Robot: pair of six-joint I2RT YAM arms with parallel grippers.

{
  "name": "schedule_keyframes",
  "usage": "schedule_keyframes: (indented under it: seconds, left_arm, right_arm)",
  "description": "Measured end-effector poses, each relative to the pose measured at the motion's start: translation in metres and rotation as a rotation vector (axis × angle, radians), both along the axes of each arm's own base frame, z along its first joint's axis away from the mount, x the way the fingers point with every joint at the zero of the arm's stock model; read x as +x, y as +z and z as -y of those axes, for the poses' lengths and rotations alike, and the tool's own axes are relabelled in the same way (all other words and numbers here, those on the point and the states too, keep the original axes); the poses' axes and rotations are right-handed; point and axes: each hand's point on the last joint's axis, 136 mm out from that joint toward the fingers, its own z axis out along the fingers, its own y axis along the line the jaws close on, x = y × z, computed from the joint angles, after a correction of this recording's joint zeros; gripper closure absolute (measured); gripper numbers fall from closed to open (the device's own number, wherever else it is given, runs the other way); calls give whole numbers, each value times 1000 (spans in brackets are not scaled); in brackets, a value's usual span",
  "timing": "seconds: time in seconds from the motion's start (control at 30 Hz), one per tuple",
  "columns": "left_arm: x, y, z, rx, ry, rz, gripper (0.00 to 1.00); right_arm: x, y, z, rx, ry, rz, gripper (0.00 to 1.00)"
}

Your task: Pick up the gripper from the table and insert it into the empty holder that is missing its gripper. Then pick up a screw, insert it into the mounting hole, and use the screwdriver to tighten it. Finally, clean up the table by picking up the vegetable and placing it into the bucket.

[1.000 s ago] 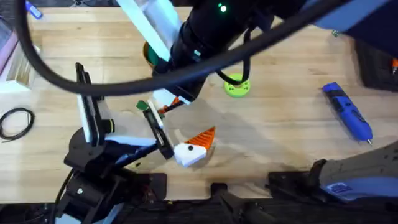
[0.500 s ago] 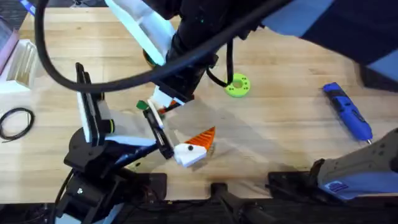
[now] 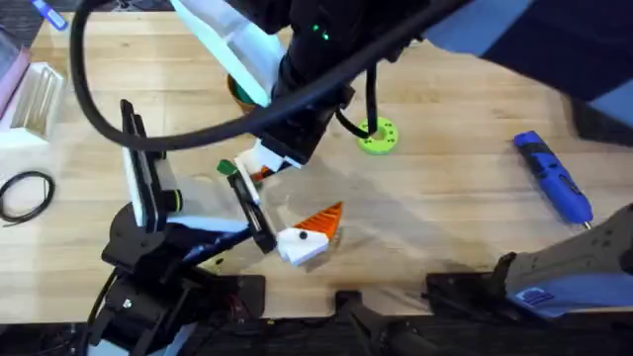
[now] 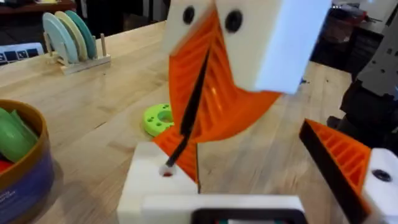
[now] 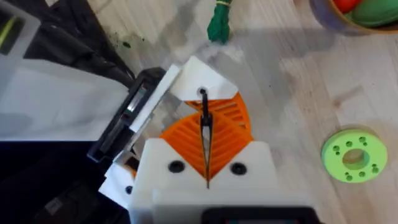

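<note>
The right gripper is clenched, its orange pads meeting on a thin dark screw that points straight out from the tips. Directly beyond the tips sits the left gripper's white fingertip, the screw's end at its mounting hole, long axis in line with it. The left gripper's state cannot be told. The vegetable lies farther past the fingertip, untouched.
</note>
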Motion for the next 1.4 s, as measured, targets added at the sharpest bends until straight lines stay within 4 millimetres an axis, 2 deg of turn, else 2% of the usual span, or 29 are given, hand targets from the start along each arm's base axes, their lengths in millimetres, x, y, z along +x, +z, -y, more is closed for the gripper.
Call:
schedule_keyframes:
  seconds: [1.13,1.4]
  left_arm:
    - [0,0,0,0,-2,0,8]
    - [0,0,0,0,-2,0,8]
  right_arm:
    - [1,6,-1,9,-1,9,995]
    - [2,-3,-2,-14,0,-6,995]
